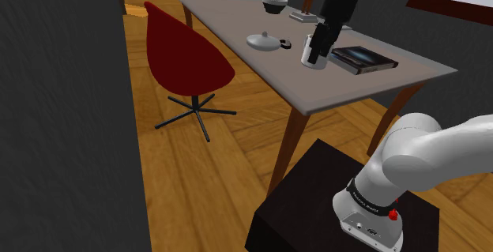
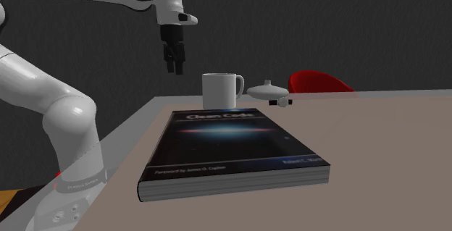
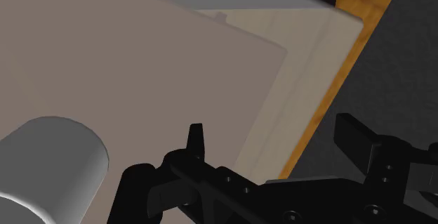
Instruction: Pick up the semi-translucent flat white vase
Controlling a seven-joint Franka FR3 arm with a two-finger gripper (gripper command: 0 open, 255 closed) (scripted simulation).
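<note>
While the flat white vase point(image 1: 263, 42) sits untouched on the counter point(image 1: 340, 88), none of the pick-up is done, as far as these views show. Your claw point(image 2: 176, 69) hangs in the air with its fingers apart and nothing between them. In the second exterior view it is above and to the left of the white mug point(image 2: 221, 90), clear of it. The vase lies near that mug, on the shoulder view's left of it, close to the counter's edge on the red chair's side. By my judgement you have the whole job left: carry the claw across to the vase, lower it, close on it and lift.

On the counter you can count one vase, one mug, one dark book point(image 2: 232, 146), one dark bowl point(image 1: 275, 4), one small black-and-white item right beside the vase, and some things near the bowl that I cannot make out. One red chair point(image 1: 186, 57) stands beside the counter.
</note>
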